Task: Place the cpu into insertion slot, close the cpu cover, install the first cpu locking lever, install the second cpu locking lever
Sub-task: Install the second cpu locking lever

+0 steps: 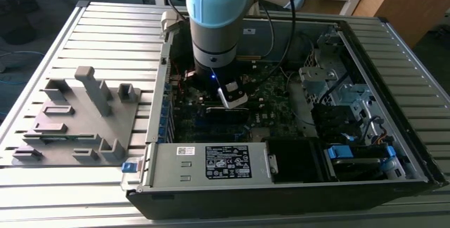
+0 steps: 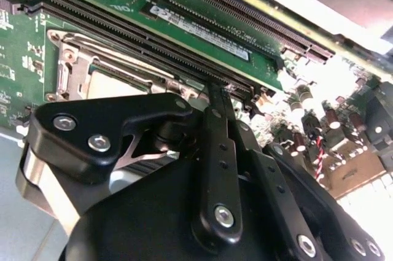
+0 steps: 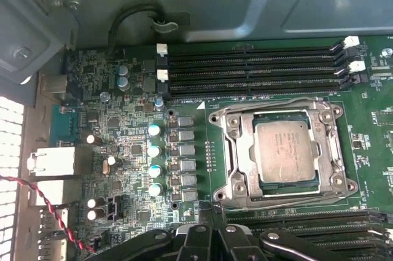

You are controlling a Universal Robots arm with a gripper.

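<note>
One arm point(image 1: 214, 22) reaches down into the open computer case point(image 1: 295, 180) on the slatted tabletop point(image 1: 105, 33), so the claw can work at the motherboard. In the second wrist view, we see the claw's point(image 2: 215, 98) black linkage just beside the cpu cover point(image 2: 80, 58); we cannot tell its grip. In the first wrist view, the dull grey cpu point(image 3: 285, 150) lies seated in the insertion slot point(image 3: 245, 150), silver frame around it.
</note>
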